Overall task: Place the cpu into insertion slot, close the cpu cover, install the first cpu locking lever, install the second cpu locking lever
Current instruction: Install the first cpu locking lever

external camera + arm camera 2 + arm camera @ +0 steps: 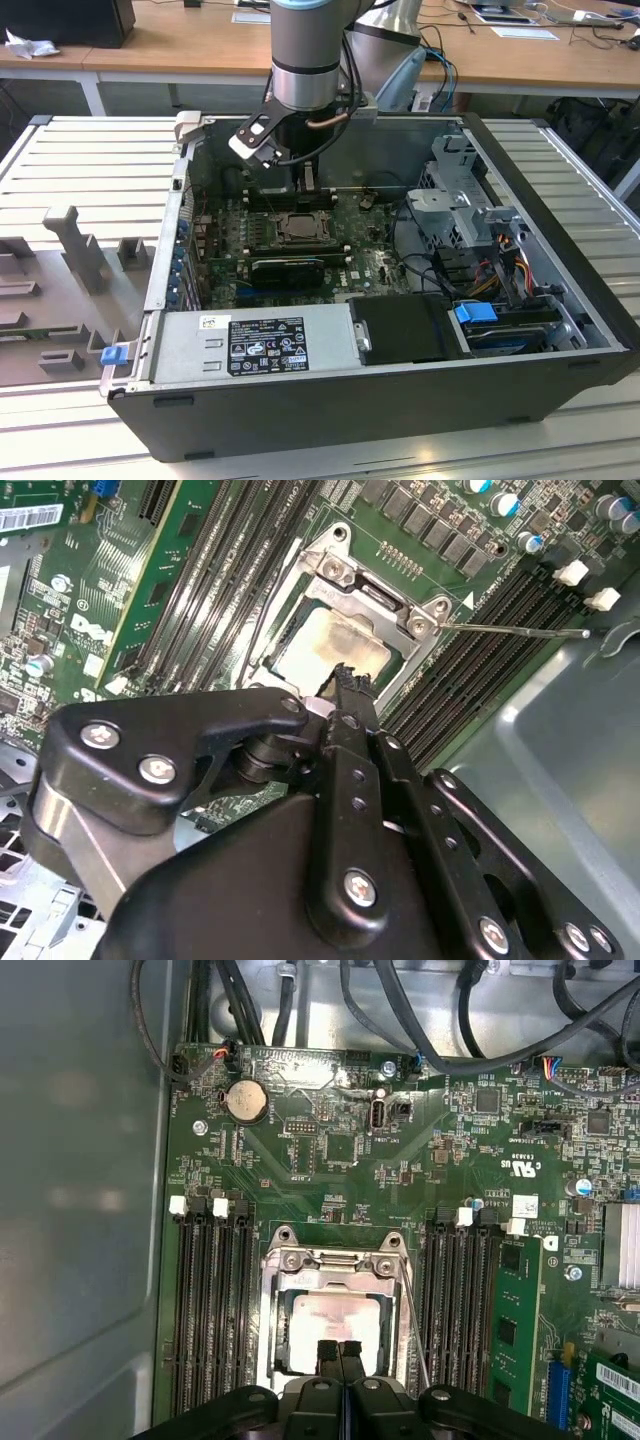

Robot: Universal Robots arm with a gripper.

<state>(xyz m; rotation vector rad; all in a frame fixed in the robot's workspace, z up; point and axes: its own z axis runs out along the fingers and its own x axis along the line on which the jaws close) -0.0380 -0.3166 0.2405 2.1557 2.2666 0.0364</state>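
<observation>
In the exterior view the arm [305, 50] reaches down into an open computer case [400, 400] that lies on the ribbed metal bench [90, 170]. The claw [305, 188] is dark against the dark interior there and hard to make out. It hangs just above the slot [299, 228] in the middle of the green board [230, 225].

In the first wrist view the claw's two fingertips [330, 1352] are pressed together with nothing between them, so it is clenched and empty. Their tips sit over the near edge of the socket and hide it. I cannot tell whether they touch the metal or hover just off it.

The cpu [335, 1322] lies in the slot, showing as a pale, shiny square through the cut-out of the cover [335, 1260]. The cover lies down flat around it as far as can be seen. Its hinge end with two screws is plain, but the opposite end is behind the claw.

A thin wire lever [412, 1325] runs along one side of the socket, between it and the black memory slots [460, 1310]. Its far end is cut off by the claw body. In the second wrist view the same lever [520, 631] juts out from the socket corner across the memory slots towards the case wall. Whether it is hooked down anywhere cannot be made out. The other side's lever is too hidden to judge.
</observation>
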